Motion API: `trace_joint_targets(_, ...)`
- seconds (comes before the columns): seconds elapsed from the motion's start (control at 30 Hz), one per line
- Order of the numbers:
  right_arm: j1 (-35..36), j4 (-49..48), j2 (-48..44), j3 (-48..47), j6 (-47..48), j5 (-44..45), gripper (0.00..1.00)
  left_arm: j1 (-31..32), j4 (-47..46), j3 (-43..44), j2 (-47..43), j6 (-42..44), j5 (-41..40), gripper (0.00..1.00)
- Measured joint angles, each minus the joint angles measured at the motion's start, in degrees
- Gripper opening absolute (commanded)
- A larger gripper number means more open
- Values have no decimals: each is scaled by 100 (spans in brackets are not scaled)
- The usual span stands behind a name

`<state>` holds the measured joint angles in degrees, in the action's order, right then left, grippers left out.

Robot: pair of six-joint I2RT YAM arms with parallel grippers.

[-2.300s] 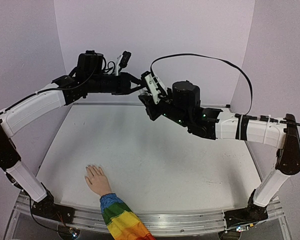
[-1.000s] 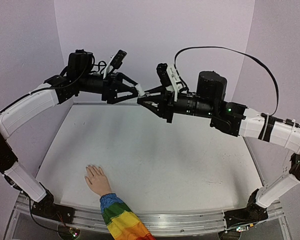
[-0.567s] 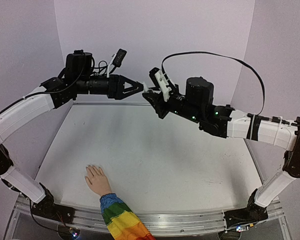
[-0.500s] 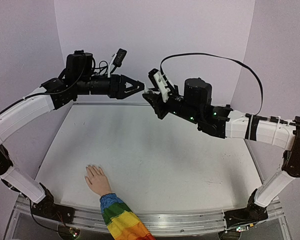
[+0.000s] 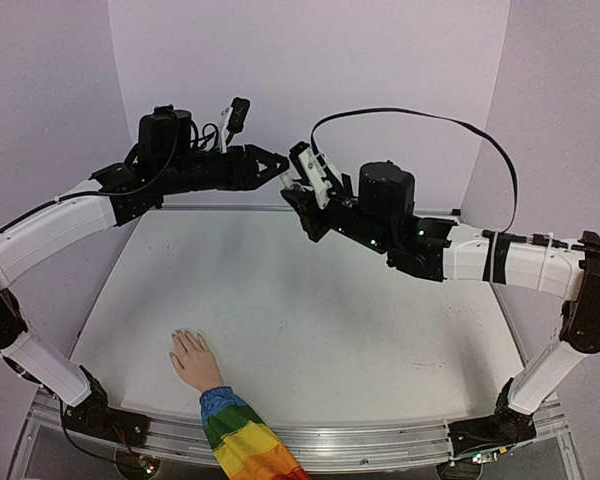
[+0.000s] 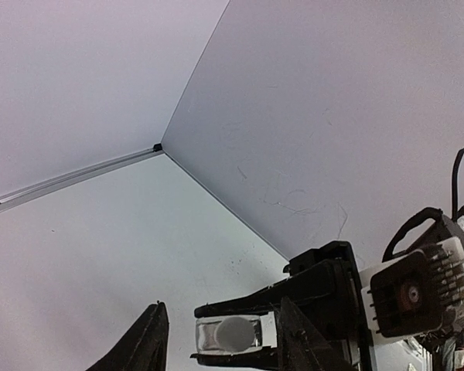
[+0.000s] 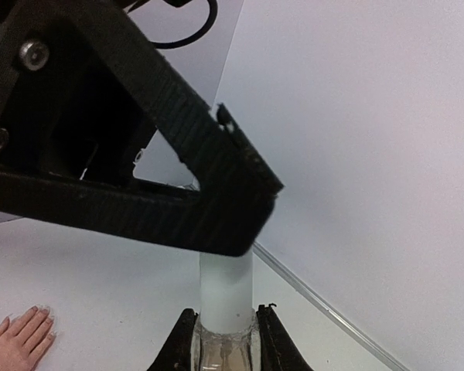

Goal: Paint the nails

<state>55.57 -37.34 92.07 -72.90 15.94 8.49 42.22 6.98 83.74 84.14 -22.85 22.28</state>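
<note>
High over the table's back, my right gripper is shut on a small clear bottle, its white cap sticking out past the fingers. My left gripper meets it tip to tip. In the left wrist view the cap shows end-on between the left gripper's fingers, which stand open with a gap on one side. The mannequin hand lies palm down near the front left, rainbow sleeve toward the front edge. Its pale nails point toward the back.
Purple walls close the table in at the back and both sides. A metal rail runs along the front edge. A black cable loops above the right arm.
The left gripper's jaws have narrowed around the cap. The right arm has drawn back and come in again toward the left gripper. The mannequin hand has stayed put.
</note>
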Motion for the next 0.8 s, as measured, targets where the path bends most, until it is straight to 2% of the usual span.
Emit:
trace_joint_targets(0.13, 57, -2, 57, -13, 39, 55, 0, 72, -122, 0, 66, -52, -2, 38)
trace_joint_targets(0.37, 111, -7, 68, -22, 57, 146, 0, 164, -177, 0, 146, -125, 2, 33)
trace_joint_targets(0.53, 118, -37, 68, -24, 52, 175, 0, 197, -201, 0, 155, -125, -13, 18)
trace_joint_targets(0.8, 136, -42, 50, -24, -105, 170, 0, 164, -214, -20, 160, -79, 22, 3)
